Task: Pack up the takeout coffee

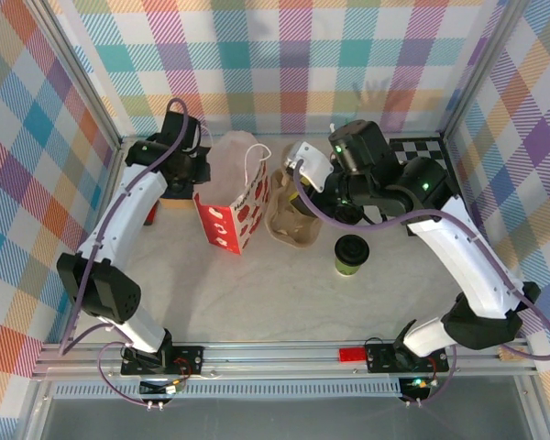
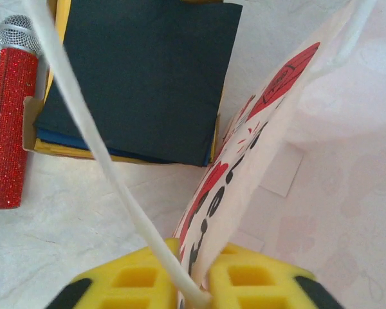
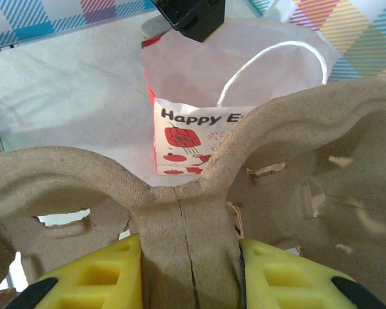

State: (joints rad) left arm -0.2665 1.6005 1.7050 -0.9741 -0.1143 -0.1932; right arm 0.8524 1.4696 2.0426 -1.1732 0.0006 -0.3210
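Two arms are engaged, each gripper clenched on a separate item.

Item 1, left gripper (image 2: 196, 286): in the left wrist view its yellow fingers (image 2: 135, 283) sit at the bottom centre of the frame, pinched together on the upper wall of the paper bag (image 2: 244, 174). The bag's white cord handle (image 2: 103, 154) runs down between them. In the overhead view the bag stands upright, mouth open, at upper centre.

Item 2, right gripper (image 3: 190, 273): at the bottom of the right wrist view its fingers clamp the central ridge of the brown pulp cup carrier (image 3: 180, 219). The carrier's cup wells spread to either side (those that can be seen are empty). In the overhead view the carrier is held close against the bag's right side. Whether the two touch cannot be told.

Item 3, takeout coffee (image 1: 351, 254): it stands upright on the table (image 1: 257, 293), right of centre in the overhead view. It is near the carrier's lower right edge and below the right arm's wrist. Its black lid is on, and neither gripper holds it.

Other items, in the left wrist view: a red glitter microphone (image 2: 11, 122) lies at the left edge. A stack of dark napkins (image 2: 141, 77) sits in a yellow-edged box (image 2: 58, 151) at upper centre, beside the bag.
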